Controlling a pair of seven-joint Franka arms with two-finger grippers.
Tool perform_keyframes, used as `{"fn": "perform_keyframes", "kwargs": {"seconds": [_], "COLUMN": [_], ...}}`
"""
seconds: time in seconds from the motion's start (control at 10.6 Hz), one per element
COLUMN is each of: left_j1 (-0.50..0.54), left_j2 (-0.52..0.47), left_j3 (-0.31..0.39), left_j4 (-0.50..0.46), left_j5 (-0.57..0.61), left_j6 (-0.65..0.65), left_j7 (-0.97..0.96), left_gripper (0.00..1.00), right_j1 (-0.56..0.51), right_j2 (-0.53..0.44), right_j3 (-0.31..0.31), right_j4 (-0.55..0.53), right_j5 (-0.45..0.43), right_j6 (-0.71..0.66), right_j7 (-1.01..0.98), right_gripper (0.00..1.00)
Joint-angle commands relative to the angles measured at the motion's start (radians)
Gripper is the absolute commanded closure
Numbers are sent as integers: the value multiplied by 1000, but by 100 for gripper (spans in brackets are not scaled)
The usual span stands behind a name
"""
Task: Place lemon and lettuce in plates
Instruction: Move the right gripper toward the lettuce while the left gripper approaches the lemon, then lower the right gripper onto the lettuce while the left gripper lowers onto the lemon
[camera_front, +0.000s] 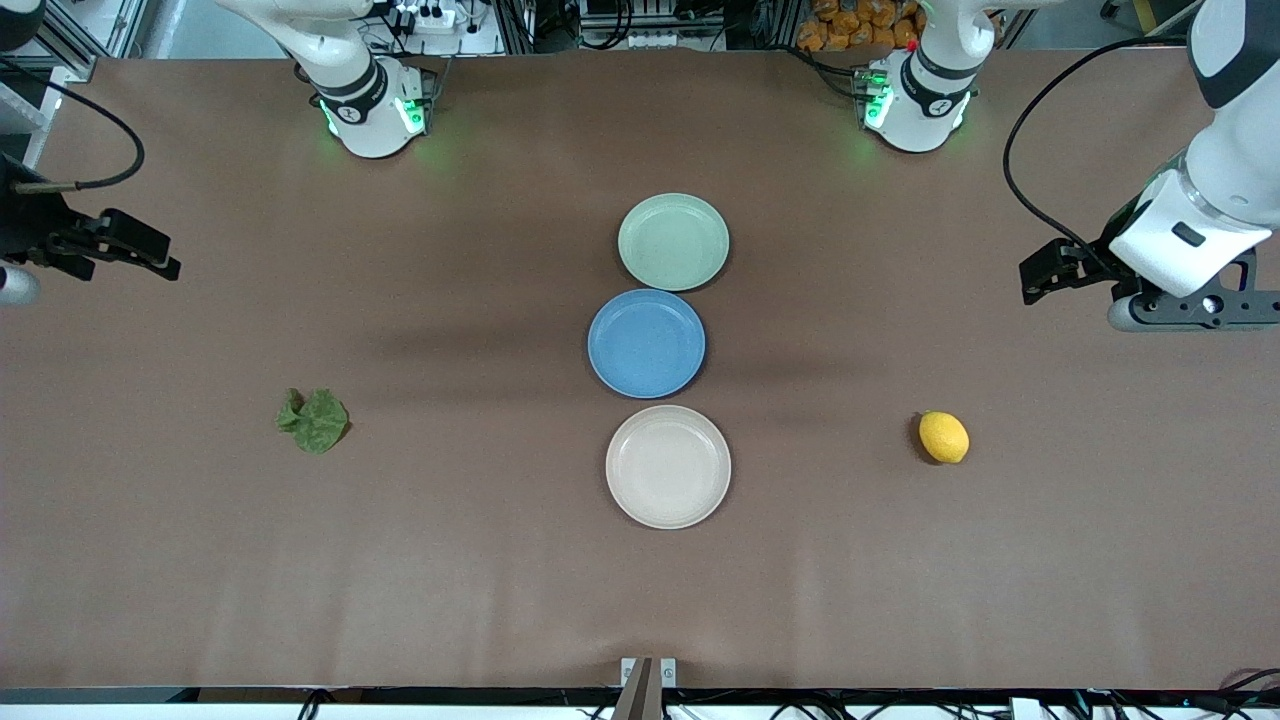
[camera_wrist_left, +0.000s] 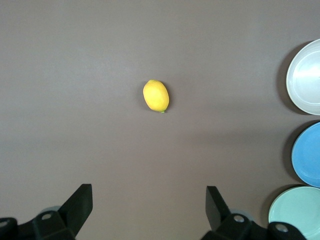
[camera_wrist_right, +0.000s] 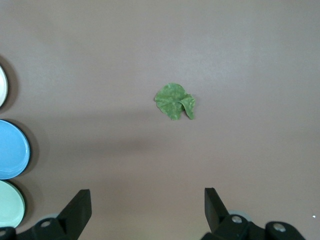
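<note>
The yellow lemon (camera_front: 943, 437) (camera_wrist_left: 156, 96) lies on the brown table toward the left arm's end. The wrinkly green lettuce (camera_front: 314, 420) (camera_wrist_right: 175, 101) lies toward the right arm's end. Between them, in a row, stand the mint green plate (camera_front: 673, 241) and, nearest the front camera, the beige-pink plate (camera_front: 668, 466); both are empty. My left gripper (camera_front: 1042, 274) (camera_wrist_left: 149, 194) hangs open over bare table, apart from the lemon. Over bare table at its own end, my right gripper (camera_front: 145, 252) (camera_wrist_right: 147, 196) is open, clear of the lettuce.
An empty blue plate (camera_front: 646, 343) sits between the two task plates, almost touching both. Black cables hang by each arm at the table's ends. The arms' bases (camera_front: 372, 110) stand along the table edge farthest from the front camera.
</note>
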Motion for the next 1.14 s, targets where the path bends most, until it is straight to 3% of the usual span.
{"fn": "perform_keyframes", "kwargs": {"seconds": [0.0,0.66,1.04], "left_j1": [11,61,58], "left_j2": [27,203,332], "left_j3": [5,9,9], "left_j4": [3,5,6], "left_j5": [-9,10,43], "left_j6": [3,135,239], "left_j7": [-11,3,-1], "left_gripper": [0,0,0], "right_j1": [-10,-55,-61], "right_j2": [28,213,241], "right_j3": [4,2,1], "right_j4": [-5,-34,-165], "right_j5": [-7,-7,-9], "right_j6": [4,65,301], "right_j7": [-6,-6,-6], "right_gripper": [0,0,0]}}
